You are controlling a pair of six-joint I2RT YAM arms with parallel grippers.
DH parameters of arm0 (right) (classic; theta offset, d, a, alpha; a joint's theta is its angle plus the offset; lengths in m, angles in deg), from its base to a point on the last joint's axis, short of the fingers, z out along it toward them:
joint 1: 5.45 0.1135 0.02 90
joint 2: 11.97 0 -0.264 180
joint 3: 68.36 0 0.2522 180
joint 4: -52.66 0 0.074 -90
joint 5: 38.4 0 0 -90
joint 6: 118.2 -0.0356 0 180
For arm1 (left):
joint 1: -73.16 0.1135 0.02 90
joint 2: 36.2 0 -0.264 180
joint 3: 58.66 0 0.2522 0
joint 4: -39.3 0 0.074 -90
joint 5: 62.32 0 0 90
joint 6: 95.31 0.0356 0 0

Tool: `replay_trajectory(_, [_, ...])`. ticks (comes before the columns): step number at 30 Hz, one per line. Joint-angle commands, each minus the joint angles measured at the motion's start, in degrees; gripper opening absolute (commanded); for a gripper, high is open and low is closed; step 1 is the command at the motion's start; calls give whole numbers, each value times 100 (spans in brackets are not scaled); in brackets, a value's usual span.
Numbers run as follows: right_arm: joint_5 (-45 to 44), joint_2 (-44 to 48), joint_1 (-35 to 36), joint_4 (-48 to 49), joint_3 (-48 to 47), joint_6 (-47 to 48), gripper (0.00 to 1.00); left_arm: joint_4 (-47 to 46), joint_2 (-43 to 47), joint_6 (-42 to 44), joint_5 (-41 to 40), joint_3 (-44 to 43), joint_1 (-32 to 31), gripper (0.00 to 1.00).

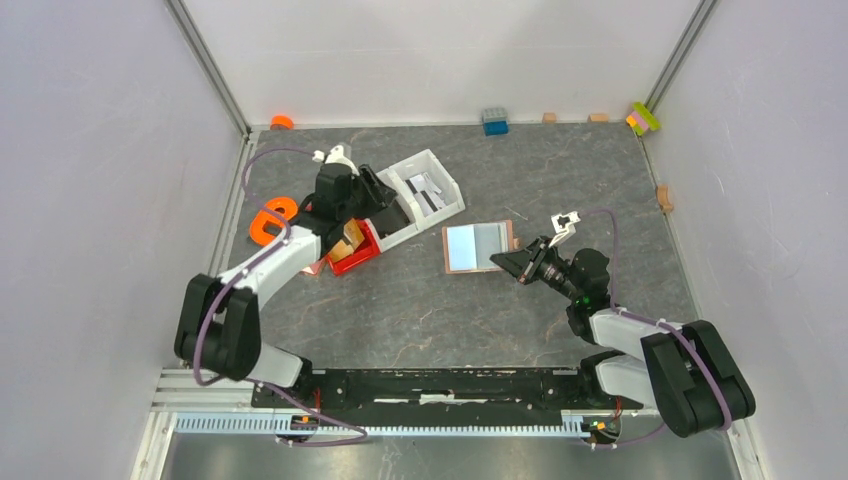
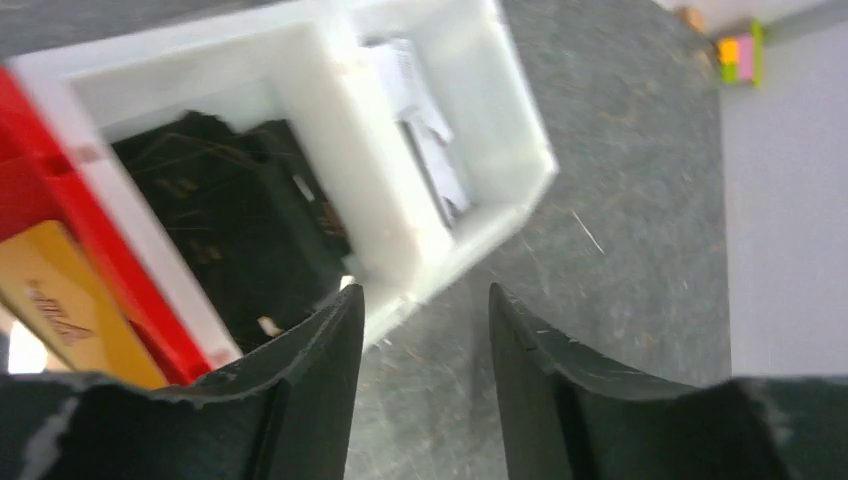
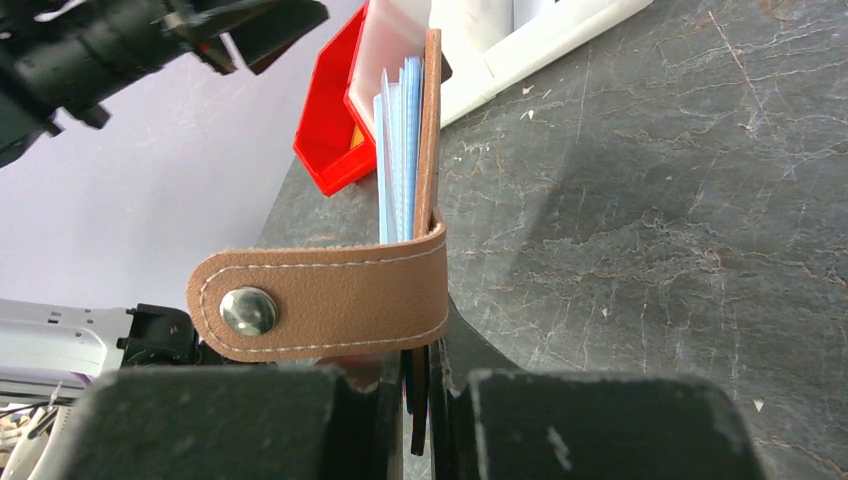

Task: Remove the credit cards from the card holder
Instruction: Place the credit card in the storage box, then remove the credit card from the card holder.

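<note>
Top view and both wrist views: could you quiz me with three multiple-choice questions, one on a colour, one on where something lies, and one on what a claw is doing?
1. What colour are the cards standing in the card holder?
A. green
B. black
C. pale blue

2. Where does the orange-yellow card lie?
A. in the white tray
B. in the red bin
C. in the card holder

3. How is the left gripper?
A. open and empty
B. shut on a card
C. shut on the card holder

Answers:
1 C: the right wrist view shows pale blue edges beside the brown cover.
2 B: the left wrist view shows it just inside the red wall.
3 A: its fingers stand apart, with only table and tray showing between them.
</note>
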Motion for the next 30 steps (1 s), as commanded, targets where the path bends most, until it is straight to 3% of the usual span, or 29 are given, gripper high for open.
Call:
replay_trajectory(1, [129, -14, -15, 511, -252, 73, 0, -79, 724, 439, -262, 143, -774, 60])
replay_trajectory(5, [187, 90, -15, 644, -226, 30, 0, -153, 1206, 716, -375, 379, -1803, 76])
replay_trajectory(8, [298, 155, -15, 938, -159, -171, 1, -544, 1352, 798, -55, 678, -2270, 79])
replay_trajectory(11, [428, 130, -11, 1359, -74, -397, 2, -949, 1355, 858, 503, 988, -2291, 85])
replay_trajectory(17, [669, -54, -4, 1902, -61, -724, 2, -1195, 1376, 880, 696, 1192, -2291, 90])
replay_trajectory(22, [838, 28, -7, 2458, -36, -1036, 2, -1866, 1046, 707, 1347, 1310, -2289, 90])
replay_trajectory(23, [846, -194, -6, 2490, -42, -1052, 2, -2030, 952, 657, 1530, 1316, -2294, 87])
replay_trajectory(27, [860, -254, 20, 2558, -52, -1044, 2, -2279, 733, 639, 1775, 1253, -2289, 58])
replay_trajectory(30, [836, -300, 59, 2549, -52, -992, 4, -2563, 750, 652, 1812, 1380, -2289, 28])
